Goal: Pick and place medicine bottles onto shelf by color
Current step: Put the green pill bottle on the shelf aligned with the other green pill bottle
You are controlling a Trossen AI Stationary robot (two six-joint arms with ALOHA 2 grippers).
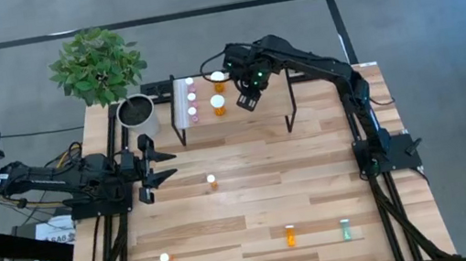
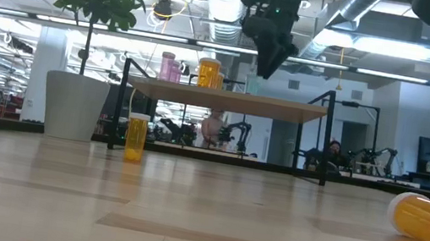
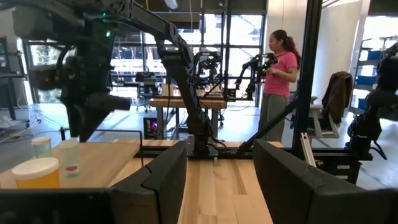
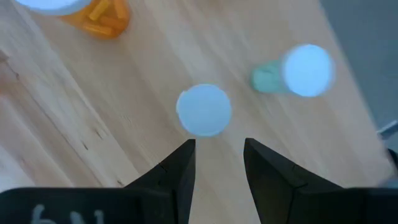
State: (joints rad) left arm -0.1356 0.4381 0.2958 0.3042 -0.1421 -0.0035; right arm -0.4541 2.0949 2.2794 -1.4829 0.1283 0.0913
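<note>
medicine bottles: sorted ones stand on the shelf [image 1: 239,111] in colour groups, pinks [image 1: 191,98] by the white-strip end, two big orange ones [image 1: 218,105] just beside them, so like sits with like. in the right wrist view two white-capped bottles [image 4: 204,110] stand upright on the shelf top, one with a pale green body [image 4: 292,73]; probably the green group.

right end effector [image 1: 248,100]: hangs above the shelf, near the orange pair, fingers apart and holding nothing; reads as a release or a pause over the green spot.

unsorted, on the desk [image 1: 315,183] away from the shelf: one orange upright [image 1: 212,181] at mid-desk, one capped bottle [image 1: 164,258], one orange [image 1: 290,235] and one green [image 1: 345,229] along the far edge from the shelf.

left end effector [image 1: 148,171]: waits beside the plant pot [image 1: 138,115], open, empty.
</note>
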